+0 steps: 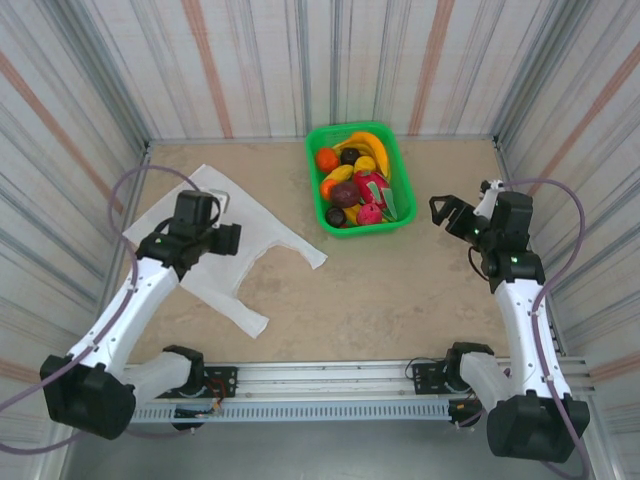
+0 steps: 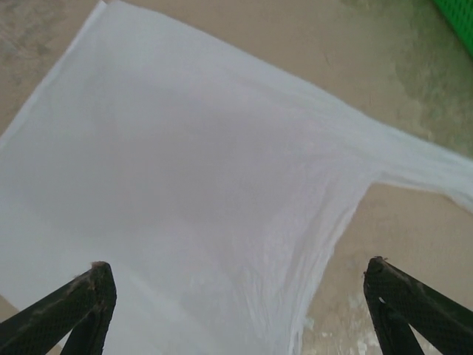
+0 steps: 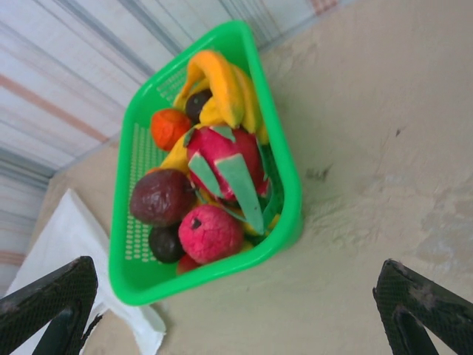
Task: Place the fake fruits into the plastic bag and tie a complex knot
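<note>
- White, thin plastic bag (image 1: 252, 228) lies flat on the left part of the beige surface (image 1: 400, 290), with its 2 handle strips reaching toward the middle and the near edge.
- Left claw (image 2: 236, 268) hangs well above the bag's body, its 2 fingers spread wide, gripping nothing.
- Fake fruits (image 1: 355, 180) sit piled in a green basket (image 1: 370, 228) at the far middle, near the back wall and apart from the bag.
- Among them are bananas (image 3: 222, 89), an orange one (image 3: 170, 127), a dark maroon one (image 3: 161, 196) and a pink-red one (image 3: 209, 233).
- Right claw (image 1: 450, 212) is to the right of the basket, facing it, spread wide and empty.
</note>
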### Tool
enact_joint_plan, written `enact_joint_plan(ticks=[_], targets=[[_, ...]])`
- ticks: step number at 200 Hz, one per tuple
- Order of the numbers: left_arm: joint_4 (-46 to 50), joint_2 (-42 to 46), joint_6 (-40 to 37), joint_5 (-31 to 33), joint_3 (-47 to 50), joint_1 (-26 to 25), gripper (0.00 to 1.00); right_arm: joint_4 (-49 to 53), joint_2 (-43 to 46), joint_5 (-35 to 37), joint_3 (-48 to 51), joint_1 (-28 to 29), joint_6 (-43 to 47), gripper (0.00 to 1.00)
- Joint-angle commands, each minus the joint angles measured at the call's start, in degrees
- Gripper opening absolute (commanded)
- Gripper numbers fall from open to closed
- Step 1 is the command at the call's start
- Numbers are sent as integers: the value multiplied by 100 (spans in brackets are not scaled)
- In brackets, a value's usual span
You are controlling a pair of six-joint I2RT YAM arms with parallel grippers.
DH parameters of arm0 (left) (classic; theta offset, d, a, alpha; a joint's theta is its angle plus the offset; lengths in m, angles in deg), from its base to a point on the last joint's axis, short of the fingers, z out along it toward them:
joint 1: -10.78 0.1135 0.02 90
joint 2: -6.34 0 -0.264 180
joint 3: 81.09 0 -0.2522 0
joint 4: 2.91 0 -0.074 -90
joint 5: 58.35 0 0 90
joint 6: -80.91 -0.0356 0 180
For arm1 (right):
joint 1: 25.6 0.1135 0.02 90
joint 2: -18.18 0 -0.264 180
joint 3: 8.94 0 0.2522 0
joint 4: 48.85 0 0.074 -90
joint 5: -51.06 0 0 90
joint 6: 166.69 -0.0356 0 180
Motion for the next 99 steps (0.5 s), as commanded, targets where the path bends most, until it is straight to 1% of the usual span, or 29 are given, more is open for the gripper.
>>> enact_joint_plan(ticks=[1, 27, 41, 56, 86, 99], targets=[[656, -380, -265, 657, -121, -256, 88, 292, -24, -269, -139, 62, -185, 99], [623, -972, -211, 422, -260, -416, 83, 258, -37, -185, -154, 181, -155, 99], [605, -1328, -178, 29, -352, -427, 76, 256, -40, -83, -140, 258, -88, 99], [579, -1635, -96, -196, -405, -439, 75, 243, -49, -61, -128, 279, -42, 99], [370, -1909, 45, -235, -324, -462, 75, 127, -116, -77, -33, 282, -49, 99], [269, -2038, 75, -80, -284, -540, 75, 99, -162, -85, -18, 284, -53, 99]])
